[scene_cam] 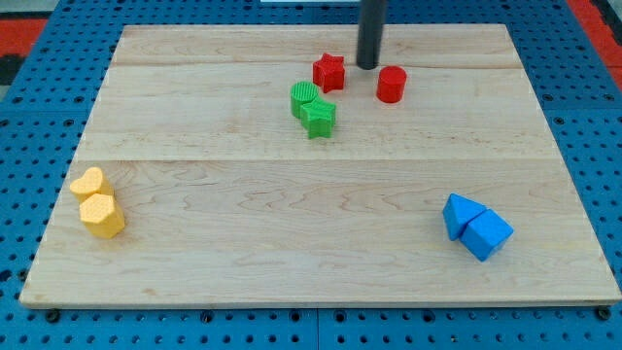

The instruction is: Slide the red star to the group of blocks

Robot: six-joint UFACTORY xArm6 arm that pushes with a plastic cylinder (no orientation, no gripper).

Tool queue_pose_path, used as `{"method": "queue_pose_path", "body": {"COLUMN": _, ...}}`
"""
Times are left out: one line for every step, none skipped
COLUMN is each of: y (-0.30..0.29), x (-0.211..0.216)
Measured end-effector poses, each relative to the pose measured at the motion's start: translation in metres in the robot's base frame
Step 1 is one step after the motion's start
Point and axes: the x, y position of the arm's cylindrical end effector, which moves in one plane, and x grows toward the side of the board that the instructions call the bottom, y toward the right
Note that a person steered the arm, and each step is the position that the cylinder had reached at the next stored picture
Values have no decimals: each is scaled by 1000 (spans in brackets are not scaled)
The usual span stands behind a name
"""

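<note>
The red star (328, 72) lies near the view's top centre on the wooden board (311, 233). My tip (367, 65) stands just to the star's right, a small gap apart, between it and a red cylinder (391, 85). Just below-left of the star sit a green rounded block (304, 98) and a green star (318, 118), touching each other; the red star is close to the green rounded block.
Two yellow blocks, a heart (86, 183) and a hexagon (102, 215), sit at the view's left edge. Two blue blocks (461, 214) (485, 234) sit together at the view's lower right. Blue pegboard surrounds the board.
</note>
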Motion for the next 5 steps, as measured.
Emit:
{"method": "queue_pose_path", "body": {"y": 36, "x": 34}}
{"method": "queue_pose_path", "body": {"y": -19, "x": 50}}
{"method": "queue_pose_path", "body": {"y": -56, "x": 68}}
{"method": "queue_pose_path", "body": {"y": -7, "x": 30}}
{"method": "queue_pose_path", "body": {"y": -10, "x": -26}}
